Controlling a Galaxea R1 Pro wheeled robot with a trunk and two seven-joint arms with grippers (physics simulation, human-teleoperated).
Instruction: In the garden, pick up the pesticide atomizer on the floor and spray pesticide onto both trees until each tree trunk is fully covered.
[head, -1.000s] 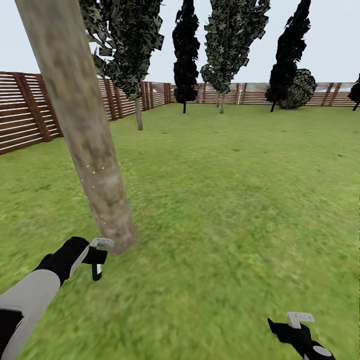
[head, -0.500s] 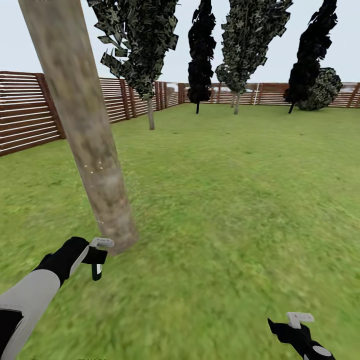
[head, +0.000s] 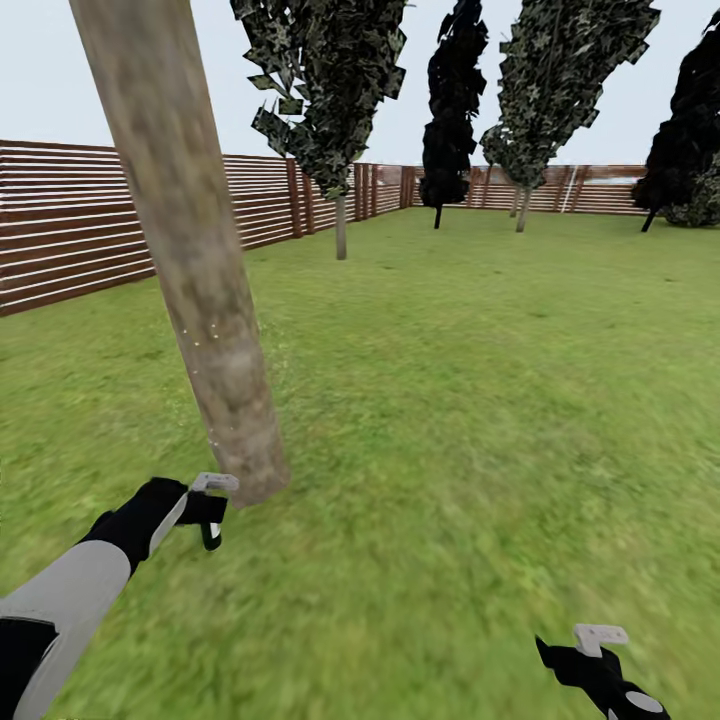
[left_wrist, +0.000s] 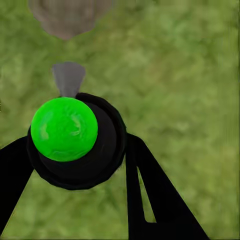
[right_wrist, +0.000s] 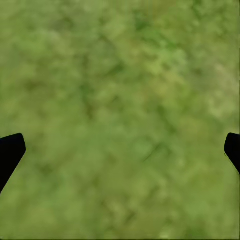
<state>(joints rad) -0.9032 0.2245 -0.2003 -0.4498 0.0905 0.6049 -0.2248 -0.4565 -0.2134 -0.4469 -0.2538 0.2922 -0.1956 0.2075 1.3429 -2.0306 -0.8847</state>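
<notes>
In the garden, a tree trunk, thick, leaning and grey-brown, rises at the left with a few tiny white specks on its bark. My left gripper is shut on the pesticide atomizer close beside the trunk's base. Its light grey trigger head points toward the trunk. The left wrist view looks along the black atomizer, with its green spot, grey nozzle and the trunk base beyond. Low over the grass at the right, my right gripper is open, with fingertips wide apart. Another tree stands farther back.
Green lawn stretches ahead and to the right. A brown slatted fence runs along the left and the far side. Several more dark-leaved trees stand near the far fence.
The whole picture has shifted right, so the camera has turned left. My left gripper holds the atomizer by the trunk base as before. The right gripper keeps its place in the picture.
</notes>
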